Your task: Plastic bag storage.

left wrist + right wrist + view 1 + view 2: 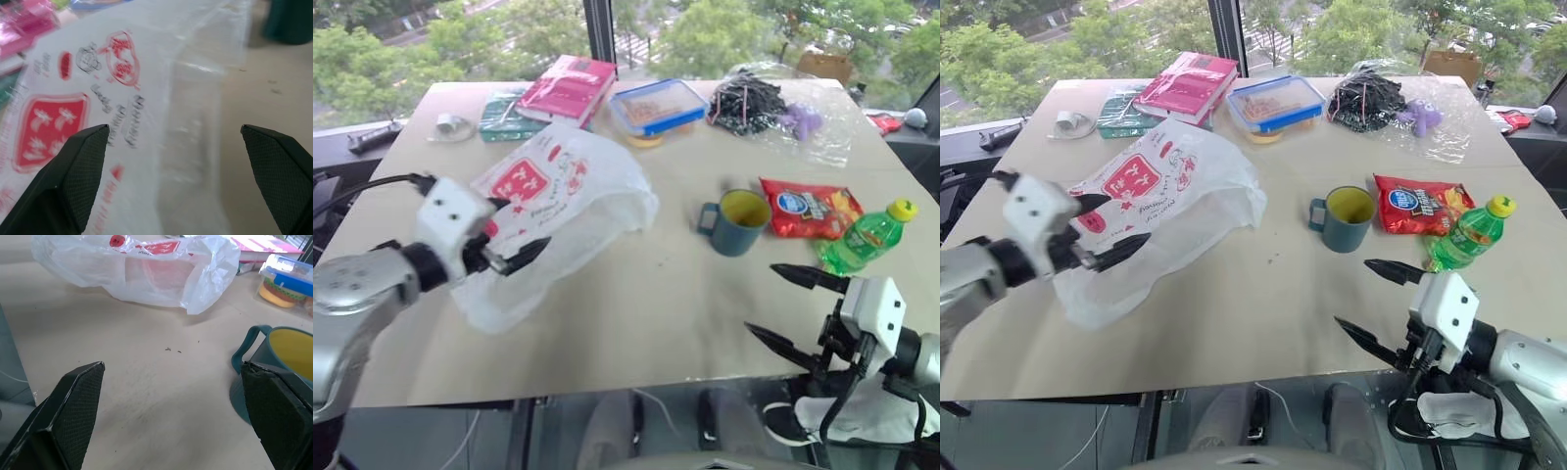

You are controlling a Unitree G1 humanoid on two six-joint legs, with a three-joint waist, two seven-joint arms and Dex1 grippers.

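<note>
At the left, the left gripper (504, 233) hangs over the near left part of the plastic bag (570, 211), its two black fingers (78, 181) spread wide with nothing between them; in the left wrist view the bag's red printed panel lies under and past the tips, and whether they brush the film cannot be told. The bag itself lies crumpled on the left half of the table (636, 313), its far edge close to a pink book (568, 88) and a blue-lidded food box (658, 106). Right of the bag, apart from it, stands a blue-grey mug (736, 222) with a yellow inside, then a red snack packet (811, 209) and a green bottle (865, 237) lying beside it. At the right, the right gripper (785, 308) hovers at the table's near edge, fingers (73, 416) released and wide apart, holding nothing, pointing toward the mug and the bag.
</note>
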